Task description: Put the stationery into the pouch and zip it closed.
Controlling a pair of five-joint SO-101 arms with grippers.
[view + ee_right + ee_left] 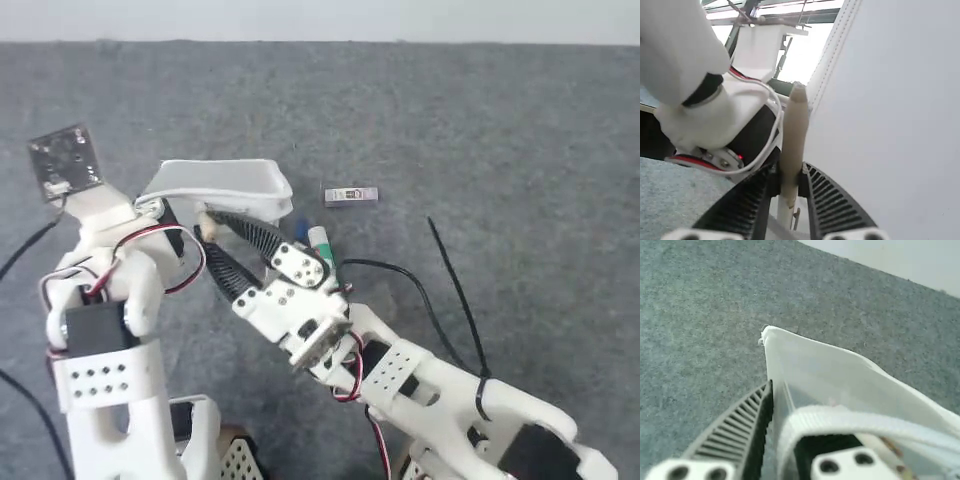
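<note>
Two arms shown: the left end effector (pixel 777 410) is clamped on the edge of the white pouch (pixel 840 375). The right end effector (pixel 788 175) pinches a pen (pixel 792 130), whose tip lies just ahead of it, beside the pouch wall.

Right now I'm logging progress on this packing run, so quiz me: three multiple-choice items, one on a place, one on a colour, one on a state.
1. Where is the small rectangular item?
A. inside the pouch
B. on the grey mat, beside the pouch
C. in a gripper

2. What colour is the pouch?
A. white
B. red
C. black

3. The right gripper is:
A. open and empty
B. shut on the pouch
C. shut on a pen

Answers:
1 B: the high view shows it lying on the mat, apart from the pouch.
2 A: the pouch is white in every view.
3 C: the right wrist view shows the pen clamped between the fingers.
</note>
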